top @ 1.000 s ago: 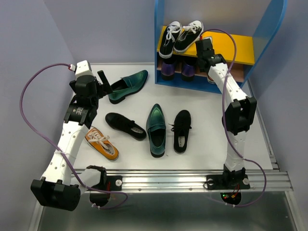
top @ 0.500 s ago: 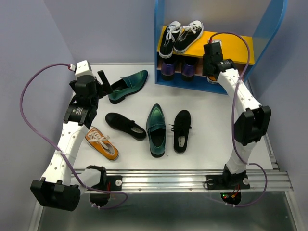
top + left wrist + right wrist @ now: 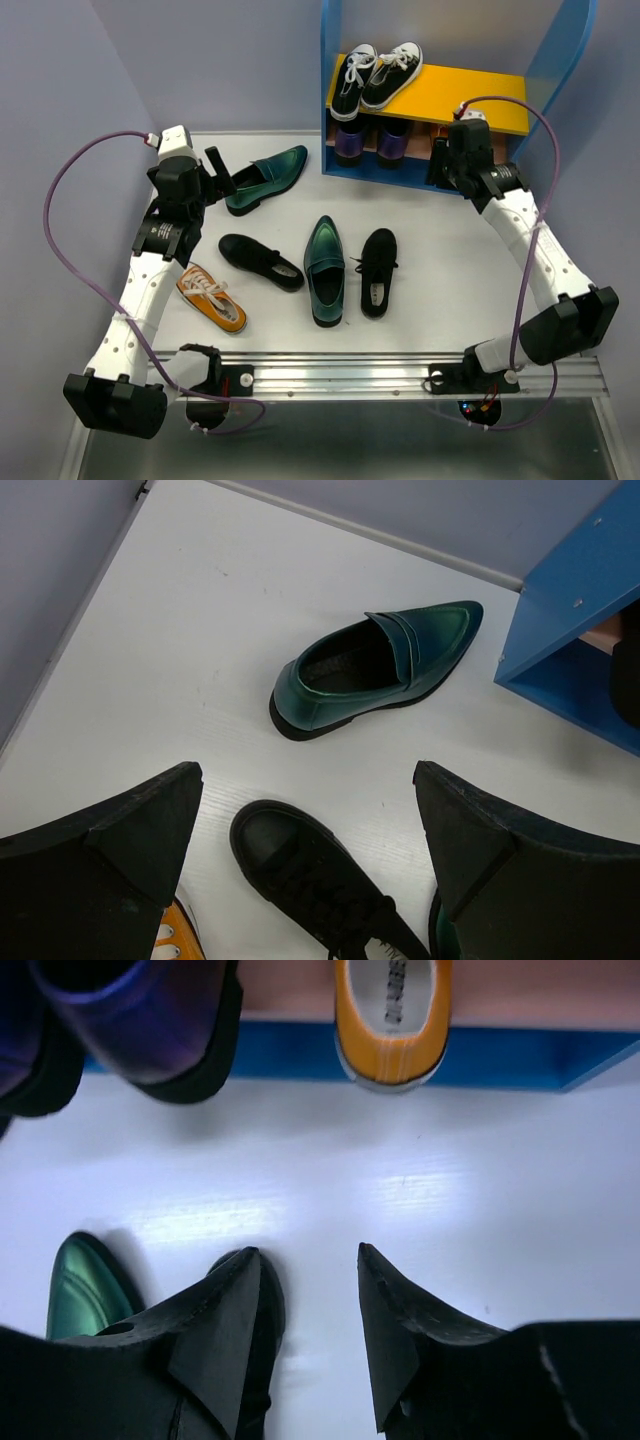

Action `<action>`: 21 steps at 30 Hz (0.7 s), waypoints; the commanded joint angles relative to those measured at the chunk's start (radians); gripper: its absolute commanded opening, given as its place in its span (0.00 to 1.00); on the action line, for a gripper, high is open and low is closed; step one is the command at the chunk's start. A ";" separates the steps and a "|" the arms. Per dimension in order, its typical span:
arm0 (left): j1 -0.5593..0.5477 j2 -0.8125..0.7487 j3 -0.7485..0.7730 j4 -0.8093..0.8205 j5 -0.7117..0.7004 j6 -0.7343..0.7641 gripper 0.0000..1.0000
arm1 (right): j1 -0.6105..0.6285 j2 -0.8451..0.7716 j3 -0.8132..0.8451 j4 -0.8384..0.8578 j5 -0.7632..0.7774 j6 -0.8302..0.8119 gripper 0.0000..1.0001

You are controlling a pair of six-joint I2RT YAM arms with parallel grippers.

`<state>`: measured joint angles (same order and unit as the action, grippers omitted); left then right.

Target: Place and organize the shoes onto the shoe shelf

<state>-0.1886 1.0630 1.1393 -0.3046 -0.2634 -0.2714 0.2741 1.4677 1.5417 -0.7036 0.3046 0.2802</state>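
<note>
- Shoes are lying loose on the table: two glossy green loafers, two matte black shoes, one orange sneaker; a second sneaker is sitting on the shelf.
- You are likely facing light, stiff-soled shoes with slick loafer leather; pinching a heel rim is looking safest.
- Left claw is hovering spread wide; right claw is hanging parted, empty.

A pair of black sneakers with white laces sits far back, with purple shoes directly beneath, at the white table's far edge.
</note>
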 commanded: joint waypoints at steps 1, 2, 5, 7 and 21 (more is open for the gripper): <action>-0.006 -0.009 0.008 0.028 0.003 -0.003 0.99 | 0.060 -0.084 -0.100 -0.020 -0.051 0.083 0.50; -0.005 -0.011 0.007 0.030 0.001 -0.005 0.99 | 0.083 -0.107 -0.141 -0.025 -0.052 0.102 0.50; -0.005 -0.012 0.008 0.030 -0.002 -0.006 0.99 | 0.094 -0.144 -0.193 -0.030 -0.024 0.128 0.51; -0.006 -0.009 0.010 0.030 -0.004 -0.006 0.99 | 0.094 -0.158 -0.221 -0.030 -0.022 0.146 0.51; -0.005 0.011 -0.007 -0.138 -0.126 -0.078 0.99 | 0.315 -0.153 -0.342 -0.019 -0.048 0.267 0.65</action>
<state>-0.1898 1.0702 1.1389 -0.3523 -0.3126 -0.3035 0.5751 1.3300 1.2259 -0.7494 0.2443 0.4946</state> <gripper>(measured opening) 0.989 0.645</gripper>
